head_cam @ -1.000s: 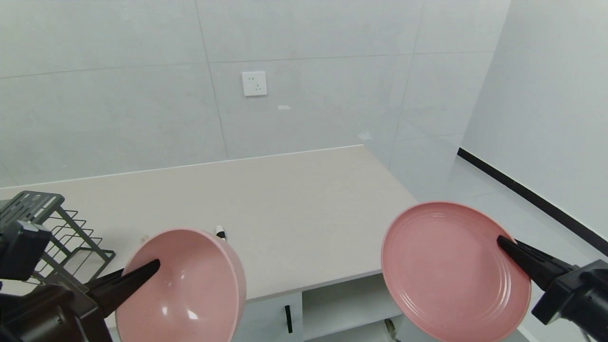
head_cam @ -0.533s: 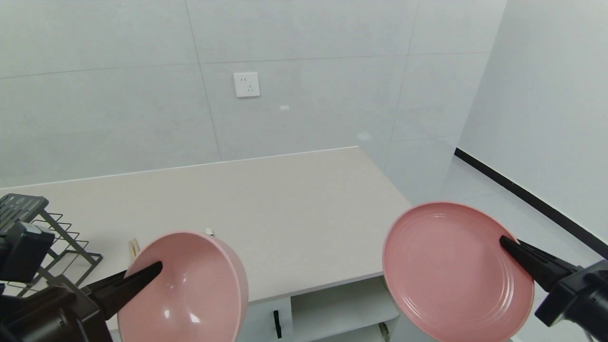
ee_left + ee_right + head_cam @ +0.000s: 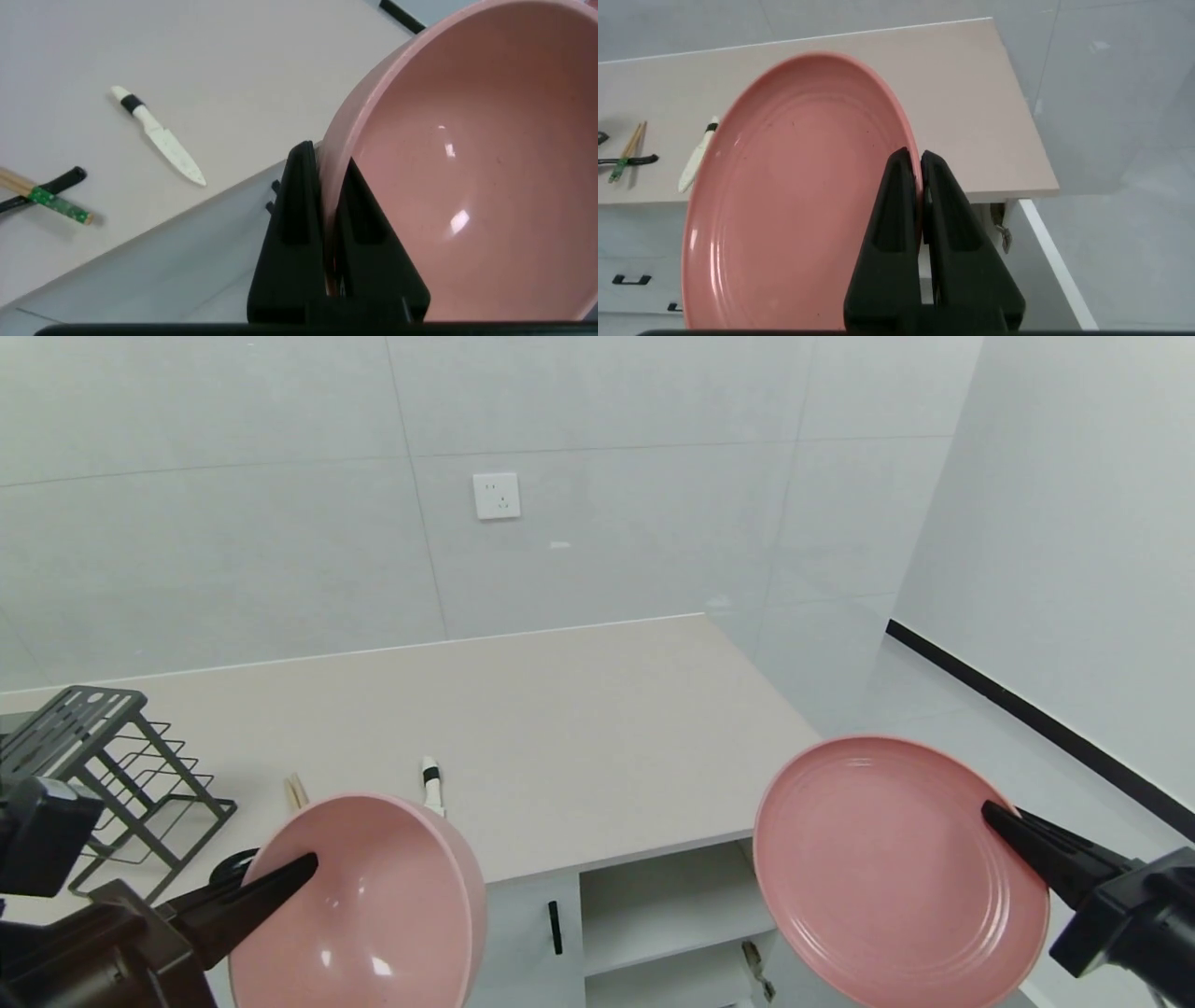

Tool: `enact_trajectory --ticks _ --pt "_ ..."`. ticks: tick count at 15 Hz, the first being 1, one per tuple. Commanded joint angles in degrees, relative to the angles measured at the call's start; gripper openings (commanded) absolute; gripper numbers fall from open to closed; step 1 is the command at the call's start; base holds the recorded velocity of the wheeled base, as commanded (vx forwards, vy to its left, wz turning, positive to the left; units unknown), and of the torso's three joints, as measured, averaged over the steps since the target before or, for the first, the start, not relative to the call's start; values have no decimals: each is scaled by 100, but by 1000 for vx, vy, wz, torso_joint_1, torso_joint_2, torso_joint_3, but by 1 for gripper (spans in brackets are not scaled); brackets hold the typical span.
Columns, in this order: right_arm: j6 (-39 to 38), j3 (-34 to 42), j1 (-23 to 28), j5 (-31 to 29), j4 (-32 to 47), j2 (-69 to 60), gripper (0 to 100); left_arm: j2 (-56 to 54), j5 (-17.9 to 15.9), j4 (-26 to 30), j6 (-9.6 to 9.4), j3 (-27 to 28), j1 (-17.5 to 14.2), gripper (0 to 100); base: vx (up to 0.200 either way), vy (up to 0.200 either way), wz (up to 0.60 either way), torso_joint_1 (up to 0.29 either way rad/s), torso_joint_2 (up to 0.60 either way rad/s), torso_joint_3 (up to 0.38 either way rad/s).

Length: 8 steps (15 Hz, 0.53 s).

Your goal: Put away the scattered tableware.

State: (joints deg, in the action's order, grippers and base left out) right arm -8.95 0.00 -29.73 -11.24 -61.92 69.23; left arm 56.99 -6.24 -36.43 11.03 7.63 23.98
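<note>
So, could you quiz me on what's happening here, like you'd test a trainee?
1. True or false: the left tool grips the pink bowl by its rim.
2. What does the right tool hold? A) a cup B) the pink plate C) a fork
3. Fill in: the white knife lies on the ____.
Key: 1 true; 2 B; 3 counter.
</note>
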Motion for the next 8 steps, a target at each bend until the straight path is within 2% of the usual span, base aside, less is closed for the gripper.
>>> enact_trajectory --ticks 1,3,8 --pt "33 0 11 -1 -13 38 0 14 0 -5 4 -7 2 0 0 0 0 0 0 0" --pt "42 0 3 -1 22 38 0 5 -9 -5 4 -7 2 0 0 0 0 -88 200 114" --pt "42 0 3 -1 83 20 0 -4 -9 -14 -5 -25 2 0 0 0 0 -159 362 193"
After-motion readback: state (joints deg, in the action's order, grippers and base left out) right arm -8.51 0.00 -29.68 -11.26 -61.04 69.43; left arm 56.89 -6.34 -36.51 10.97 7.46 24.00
